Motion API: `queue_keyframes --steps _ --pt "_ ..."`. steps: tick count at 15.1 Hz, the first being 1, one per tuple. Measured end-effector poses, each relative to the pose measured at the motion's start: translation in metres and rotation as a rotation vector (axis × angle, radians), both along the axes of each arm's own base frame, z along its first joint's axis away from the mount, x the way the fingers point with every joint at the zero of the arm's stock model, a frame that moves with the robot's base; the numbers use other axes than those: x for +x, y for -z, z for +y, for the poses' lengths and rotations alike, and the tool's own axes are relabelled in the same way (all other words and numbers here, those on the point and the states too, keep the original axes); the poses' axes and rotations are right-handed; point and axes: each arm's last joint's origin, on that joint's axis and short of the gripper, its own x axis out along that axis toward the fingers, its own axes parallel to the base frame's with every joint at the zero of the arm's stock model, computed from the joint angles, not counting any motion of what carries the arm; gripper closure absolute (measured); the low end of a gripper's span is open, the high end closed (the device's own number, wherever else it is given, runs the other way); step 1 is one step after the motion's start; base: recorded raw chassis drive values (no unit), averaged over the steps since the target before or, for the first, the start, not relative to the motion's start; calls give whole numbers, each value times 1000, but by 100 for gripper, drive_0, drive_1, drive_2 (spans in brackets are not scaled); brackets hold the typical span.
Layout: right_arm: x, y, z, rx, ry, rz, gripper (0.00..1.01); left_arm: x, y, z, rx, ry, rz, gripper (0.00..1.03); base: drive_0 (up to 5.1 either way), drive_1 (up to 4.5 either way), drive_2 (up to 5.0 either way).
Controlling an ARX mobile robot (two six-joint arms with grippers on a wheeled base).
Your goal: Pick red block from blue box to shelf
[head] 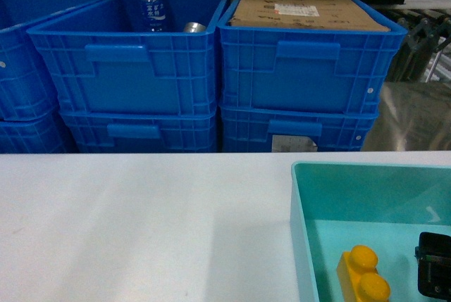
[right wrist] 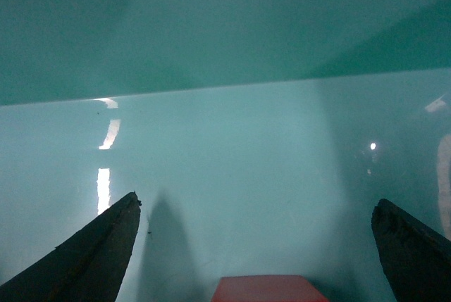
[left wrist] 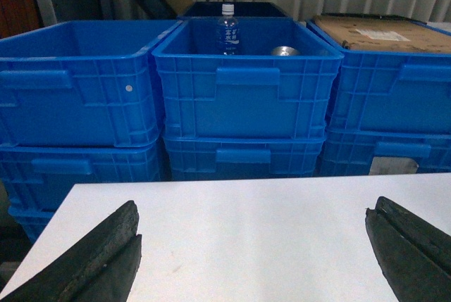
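Red block (right wrist: 266, 288) low between my spread right gripper (right wrist: 257, 246) fingers inside teal box (head: 304, 231), lined up for grasp; left gripper (left wrist: 254, 249) open, idle.

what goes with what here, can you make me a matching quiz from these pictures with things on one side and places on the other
Things:
1. yellow block
2. water bottle
3. cardboard sheet
4. red block

Places:
A. upright inside an open blue crate
B. lying over the top of a blue crate
C. between the open fingers of the right gripper
D. on the floor of the teal bin, near its left wall

Pairs: 1-D, 2-A, 3-B, 4-C
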Motion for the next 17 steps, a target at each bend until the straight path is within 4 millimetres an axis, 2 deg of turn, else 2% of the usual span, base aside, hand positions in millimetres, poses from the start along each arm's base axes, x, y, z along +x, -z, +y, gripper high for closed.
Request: queue_keyframes --steps 1,3,4,5,6,7,9,10,12,15,17 --pt "2 1 0 -3 2 -1 3 0 0 0 0 0 0 5 0 0 0" --pt "6 2 0 -5 3 -8 21 0 0 0 0 0 0 5 0 0 0" --pt "8 3 0 -4 2 -8 43 0 0 0 0 0 0 5 0 0 0" --pt "9 1 0 -6 -20 -40 73 0 0 0 0 0 0 5 0 0 0" --pt "5 -16 2 -85 -86 -110 74 0 0 0 0 0 0 5 0 0 0" --pt "3 -28 0 -82 -119 -115 74 0 0 0 0 0 0 5 0 0 0" --pt "-5 -79 -10 -53 -223 -189 74 0 0 0 0 0 0 5 0 0 0" --pt "-15 -107 -19 -37 -265 -221 74 0 0 0 0 0 0 5 0 0 0" --pt "-39 -145 -34 -26 -311 -272 74 0 0 0 0 0 0 5 0 0 0" --pt "-72 -176 -47 -42 -309 -369 74 0 0 0 0 0 0 5 0 0 0" --pt "-80 -181 -48 -38 -313 -388 74 0 0 0 0 0 0 5 0 0 0"
